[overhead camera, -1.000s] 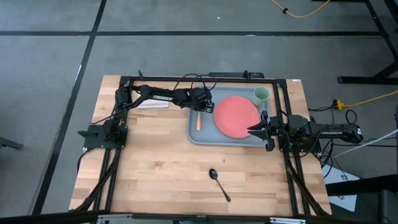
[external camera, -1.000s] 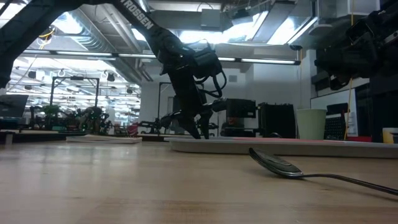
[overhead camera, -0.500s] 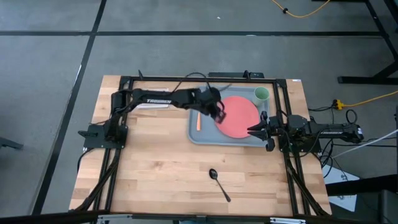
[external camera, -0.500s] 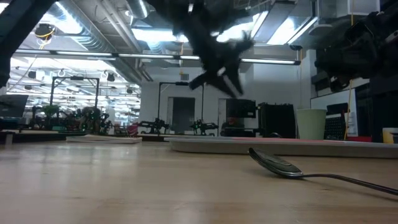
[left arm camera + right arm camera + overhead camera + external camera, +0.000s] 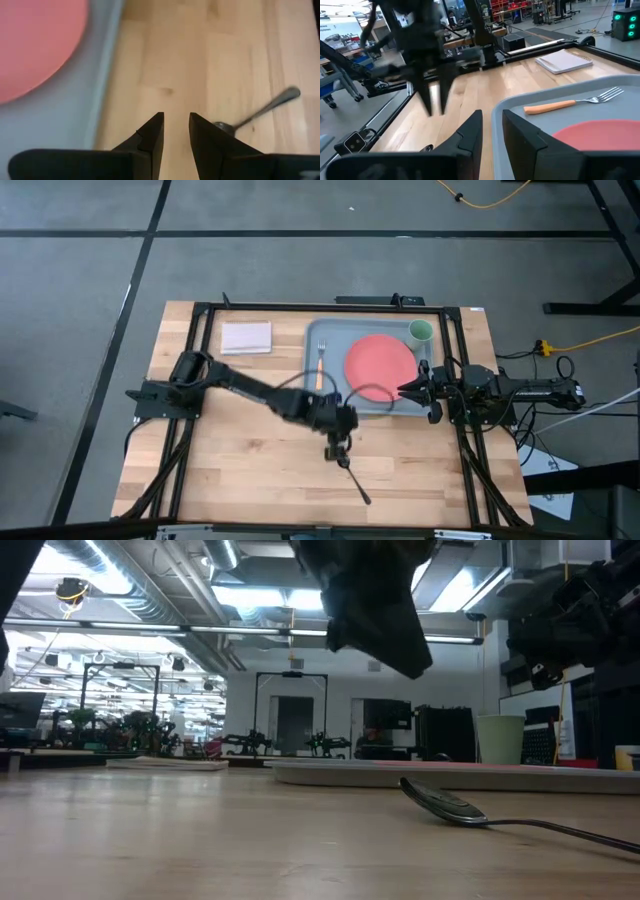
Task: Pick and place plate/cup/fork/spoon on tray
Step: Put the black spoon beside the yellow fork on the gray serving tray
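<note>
High view, left to right: napkin (image 5: 246, 337) at the far left of the table (image 5: 230, 450); tray (image 5: 327, 402) carrying fork (image 5: 320, 367), coral plate (image 5: 380, 366) and green cup (image 5: 421, 331). Left gripper (image 5: 338, 444) just over the dark spoon (image 5: 353, 476), lying on bare wood near the front edge, well apart from the tray. Left wrist view: fingers narrowly parted, nothing between them, spoon (image 5: 260, 112) beyond the tips. Right gripper (image 5: 412, 390) parked at the tray's right rim, fingers slightly parted, empty. Spoon judged light, stiff, thin and probably slippery; best pinched across the handle just behind the bowl. Part of the bowl hidden under the left gripper from above; handle end cut off in the low view (image 5: 450, 806).
</note>
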`<state>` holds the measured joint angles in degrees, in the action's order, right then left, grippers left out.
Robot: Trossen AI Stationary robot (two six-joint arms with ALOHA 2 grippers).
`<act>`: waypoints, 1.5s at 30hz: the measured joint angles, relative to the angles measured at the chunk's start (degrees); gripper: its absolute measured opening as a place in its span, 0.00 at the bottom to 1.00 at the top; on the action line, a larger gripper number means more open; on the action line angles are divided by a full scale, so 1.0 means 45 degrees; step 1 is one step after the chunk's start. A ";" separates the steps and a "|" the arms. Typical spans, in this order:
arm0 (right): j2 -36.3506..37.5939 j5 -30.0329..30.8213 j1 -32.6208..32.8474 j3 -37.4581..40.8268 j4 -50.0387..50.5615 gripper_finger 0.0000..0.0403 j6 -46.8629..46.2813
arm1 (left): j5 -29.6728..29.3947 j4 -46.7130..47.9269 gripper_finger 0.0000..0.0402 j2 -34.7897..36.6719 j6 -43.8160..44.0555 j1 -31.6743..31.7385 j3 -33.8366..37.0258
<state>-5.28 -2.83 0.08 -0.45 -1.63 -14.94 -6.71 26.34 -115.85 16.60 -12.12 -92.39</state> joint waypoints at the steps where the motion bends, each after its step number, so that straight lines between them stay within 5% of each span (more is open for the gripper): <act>1: 0.0000 0.0000 0.0000 0.0000 -0.0010 0.20 -0.0010 | -0.0335 -0.0376 0.21 0.0000 -0.0204 -0.0274 0.0233; 8: 0.0000 0.0005 0.0000 0.0000 -0.0010 0.20 -0.0019 | -0.0737 -0.4582 0.21 -0.0377 -0.0301 -0.1184 0.1804; 17: -0.0058 -0.0063 -0.0005 0.0005 -0.0010 0.20 -0.0179 | -0.0247 -0.7485 0.21 -0.2372 -0.0406 -0.1395 0.1570; 36: -0.0160 -0.0073 0.0019 0.0005 -0.0029 0.20 0.0041 | 0.2292 -0.7879 0.21 -0.3147 -0.0253 -0.2268 0.0289; 45: -0.0160 -0.0068 0.0019 0.0005 -0.0029 0.20 0.0187 | 0.2310 -0.7605 0.21 -0.3157 -0.4430 -0.2293 0.0294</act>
<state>-6.00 -3.14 0.16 -0.43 -1.76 -14.10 3.68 -7.88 -130.06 -3.34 -22.44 -91.07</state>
